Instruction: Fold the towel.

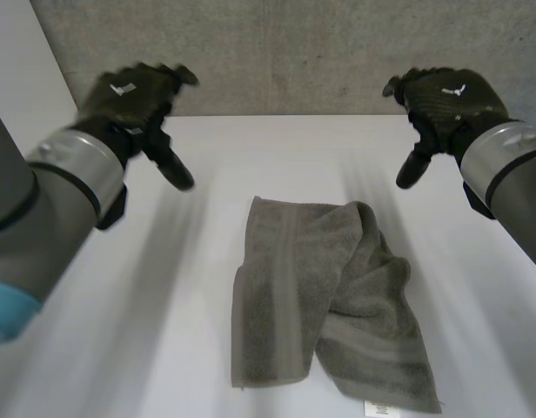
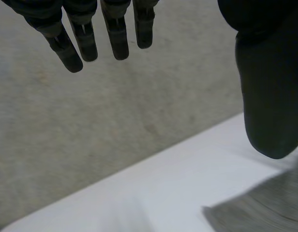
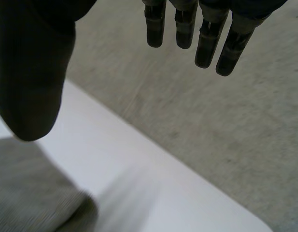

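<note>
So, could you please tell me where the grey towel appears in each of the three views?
Head view: the towel lies rumpled on the white table, apart from the left hand and right hand.
Left wrist view: its corner shows past the left hand's thumb tip.
Right wrist view: its edge shows past the right hand's thumb tip.
Shared landmark: the table's far edge against the grey wall.

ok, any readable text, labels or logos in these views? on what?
None legible.
White tag at the towel's near corner: print too small to read.
White mark on the back of the left hand: logo shape, no readable letters.
White mark on the back of the right hand: same.
</note>
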You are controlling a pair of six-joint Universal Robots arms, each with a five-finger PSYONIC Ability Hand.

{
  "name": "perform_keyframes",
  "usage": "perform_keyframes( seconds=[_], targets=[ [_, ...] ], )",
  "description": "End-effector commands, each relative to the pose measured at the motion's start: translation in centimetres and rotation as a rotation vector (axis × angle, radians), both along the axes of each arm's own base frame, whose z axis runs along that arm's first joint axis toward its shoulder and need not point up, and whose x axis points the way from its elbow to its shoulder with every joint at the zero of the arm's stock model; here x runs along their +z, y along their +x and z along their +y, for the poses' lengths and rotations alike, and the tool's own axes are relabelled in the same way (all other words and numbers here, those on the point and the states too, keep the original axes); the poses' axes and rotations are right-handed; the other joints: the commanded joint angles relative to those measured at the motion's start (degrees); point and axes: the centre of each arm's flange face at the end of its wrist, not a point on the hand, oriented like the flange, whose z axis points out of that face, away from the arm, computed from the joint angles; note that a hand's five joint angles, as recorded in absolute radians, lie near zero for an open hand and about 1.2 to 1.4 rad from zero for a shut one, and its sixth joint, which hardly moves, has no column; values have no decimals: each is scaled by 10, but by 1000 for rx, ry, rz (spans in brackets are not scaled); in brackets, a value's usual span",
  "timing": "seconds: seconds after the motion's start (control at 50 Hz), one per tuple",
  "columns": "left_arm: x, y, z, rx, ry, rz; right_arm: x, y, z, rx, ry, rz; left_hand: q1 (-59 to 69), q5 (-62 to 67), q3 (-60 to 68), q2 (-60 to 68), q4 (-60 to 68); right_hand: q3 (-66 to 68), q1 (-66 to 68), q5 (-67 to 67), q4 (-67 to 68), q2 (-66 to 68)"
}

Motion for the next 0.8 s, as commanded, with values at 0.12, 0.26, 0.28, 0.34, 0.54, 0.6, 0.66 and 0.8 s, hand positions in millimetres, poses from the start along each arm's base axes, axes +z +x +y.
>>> perform_keyframes(
  seconds=[0.12,0.26,0.28,0.34,0.54,0.6,0.66,0.8],
  targets=[
    [-89,-13,90,-226,219,-235,-47,-22,79,271,256,277,52,-57,48,44,54,-4,7,6,-9,-6],
    [-120,-17,117,-340,263,-298,-84,-44,113,348,357,316,53,-55,50,46,56,-4,7,7,-9,-6],
    [-126,-18,118,-348,264,-299,-93,-46,120,372,378,317,53,-55,50,46,56,-6,6,5,-11,-8],
    [-133,-19,116,-348,266,-301,-110,-51,129,393,402,309,52,-57,48,44,54,-6,6,5,-11,-8],
    [-166,-27,114,-358,303,-336,-146,-55,129,375,425,302,28,-80,25,20,31,-2,9,8,-7,-5],
    [-171,-29,113,-356,303,-334,-154,-55,125,368,431,297,23,-85,20,15,26,-2,9,8,-7,-5],
    [-175,-31,111,-357,293,-327,-159,-55,123,367,431,298,5,-104,1,-3,7,-2,9,8,-7,-5],
    [-179,-36,106,-353,263,-308,-177,-55,115,352,439,295,0,-109,-4,-8,2,11,23,22,6,9]
  ],
)
